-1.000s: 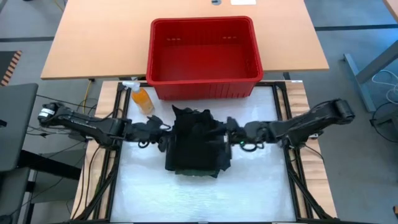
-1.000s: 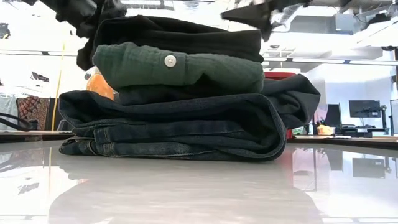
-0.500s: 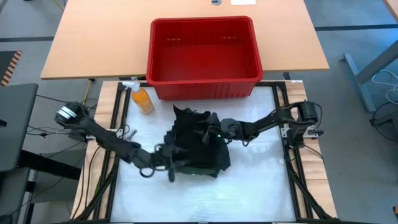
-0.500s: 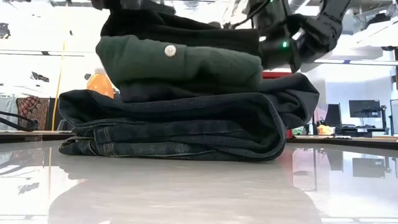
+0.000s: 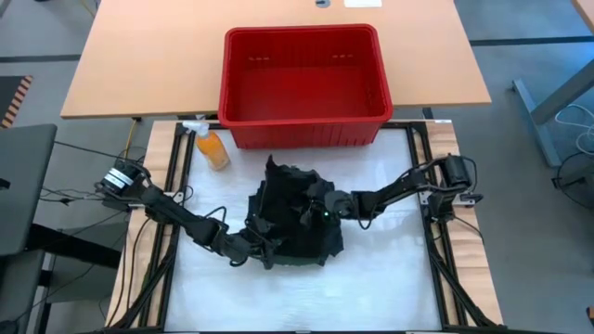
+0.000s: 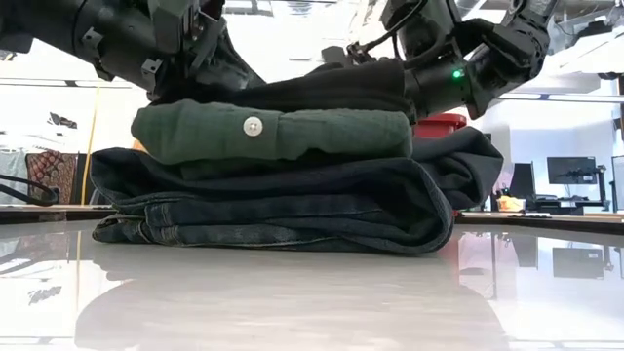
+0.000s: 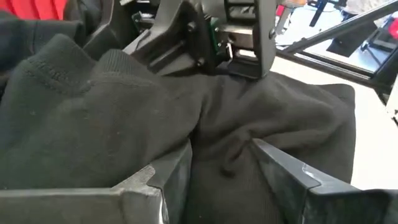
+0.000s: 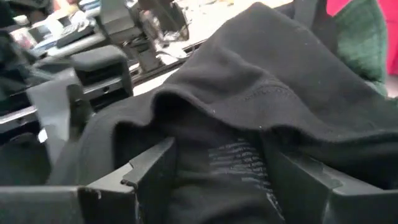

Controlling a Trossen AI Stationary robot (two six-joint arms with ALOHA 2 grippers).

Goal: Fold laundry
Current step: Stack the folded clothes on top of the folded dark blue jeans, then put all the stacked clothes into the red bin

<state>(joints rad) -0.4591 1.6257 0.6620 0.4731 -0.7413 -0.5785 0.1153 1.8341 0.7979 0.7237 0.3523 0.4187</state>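
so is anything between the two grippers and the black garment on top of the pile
Nothing visible. The left gripper and right gripper each have open fingers straddling folds of the black garment atop the stack, already touching it.

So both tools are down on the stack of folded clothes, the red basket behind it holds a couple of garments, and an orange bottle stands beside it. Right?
Not quite. The high view shows the red basket empty. The rest holds: the left tool and right tool are both down on the stack of folded clothes, and the orange bottle stands beside the basket.
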